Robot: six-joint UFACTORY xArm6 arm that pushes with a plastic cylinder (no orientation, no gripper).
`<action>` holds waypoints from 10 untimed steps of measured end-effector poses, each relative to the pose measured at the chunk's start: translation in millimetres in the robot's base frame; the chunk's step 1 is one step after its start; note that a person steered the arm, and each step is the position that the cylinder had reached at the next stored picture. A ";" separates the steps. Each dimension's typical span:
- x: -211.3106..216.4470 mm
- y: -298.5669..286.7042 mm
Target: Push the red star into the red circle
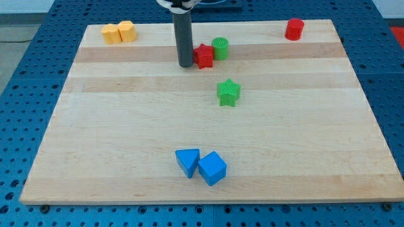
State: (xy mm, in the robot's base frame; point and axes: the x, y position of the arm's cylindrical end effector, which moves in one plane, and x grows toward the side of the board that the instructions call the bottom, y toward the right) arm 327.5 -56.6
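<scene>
My tip point(185, 65) sits against the view's left side of the red star point(204, 56), touching it or very nearly. I have no hand here that opens or shuts: the arm ends in a plain rod, so it grips nothing and can only shove.

That is where the trouble starts. Directly on the far side of the star from my tip stands the green cylinder point(220, 48), touching the star or just beside it. If I drive straight toward the view's right, I judge the star will carry the green cylinder along, or jam against it and spin off my tip toward the view's bottom. A star's points also give a poor pushing face, so a slightly off-centre shove could make it rotate away rather than travel.

The red circle point(294, 29) is well off to the view's right of my tip and a little toward the view's top, near the counter point(126, 126) corner; an overlong push there risks sending a block off the edge.

Farther out, the green star point(228, 92) lies toward the view's bottom-right of my tip. The blue blocks point(201, 166) are well below, and the yellow blocks point(119, 32) are up to the left, clear of the path.
</scene>
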 end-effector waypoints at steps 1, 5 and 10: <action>-5.8 -1.1; -15.7 156.9; -40.2 212.2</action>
